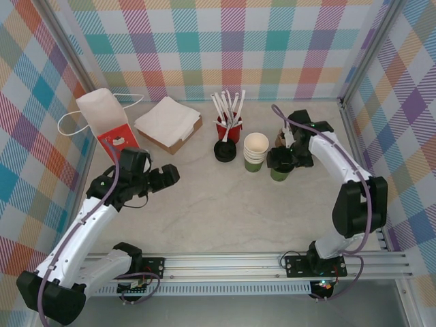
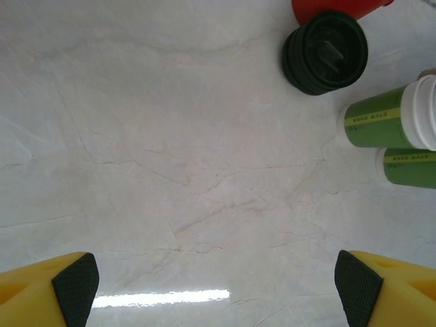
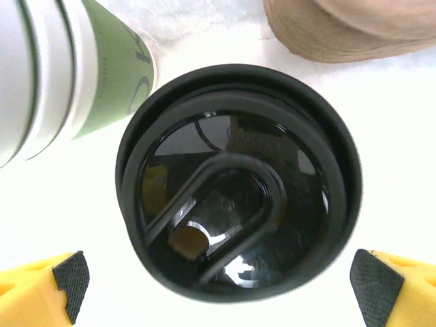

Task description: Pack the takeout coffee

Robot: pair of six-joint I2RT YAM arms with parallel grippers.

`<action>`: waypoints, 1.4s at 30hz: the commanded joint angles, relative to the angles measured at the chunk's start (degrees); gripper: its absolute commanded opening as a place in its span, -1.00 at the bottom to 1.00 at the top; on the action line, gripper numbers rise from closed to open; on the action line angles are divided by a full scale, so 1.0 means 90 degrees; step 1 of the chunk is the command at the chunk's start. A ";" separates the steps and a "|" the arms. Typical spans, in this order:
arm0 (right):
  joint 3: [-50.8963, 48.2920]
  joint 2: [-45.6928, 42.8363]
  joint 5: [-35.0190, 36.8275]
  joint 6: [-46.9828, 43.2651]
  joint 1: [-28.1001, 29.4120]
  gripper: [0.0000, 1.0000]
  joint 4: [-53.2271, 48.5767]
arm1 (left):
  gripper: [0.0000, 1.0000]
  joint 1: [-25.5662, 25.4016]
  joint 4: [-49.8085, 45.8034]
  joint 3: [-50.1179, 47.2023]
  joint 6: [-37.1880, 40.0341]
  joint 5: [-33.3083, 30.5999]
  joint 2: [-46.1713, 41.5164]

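Directly beneath the right tool [image 3: 221, 286], fingers spread wide, sits a black-lidded green coffee cup [image 3: 238, 180].

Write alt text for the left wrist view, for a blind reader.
Two green paper cups sit at the frame's right edge on a pale marbled table, below a stack of black lids and a red cup. The left gripper hangs open.

High rear view; both wrist views share cups [image 2: 378, 117]
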 commanded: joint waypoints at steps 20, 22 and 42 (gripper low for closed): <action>-0.0923 -0.2979 -0.0847 0.0803 -0.0273 0.99 0.0361 | 0.95 0.2299 -0.1883 0.6252 0.2572 -0.0738 0.3402; -0.0995 -0.3013 -0.0839 0.0785 -0.0273 1.00 0.0361 | 0.93 0.2500 -0.1795 0.6524 0.2578 -0.0639 0.3763; -0.1321 -0.2675 -0.0959 0.0590 -0.0272 1.00 0.0369 | 0.37 0.3228 -0.0902 0.7531 0.1267 0.0362 0.6490</action>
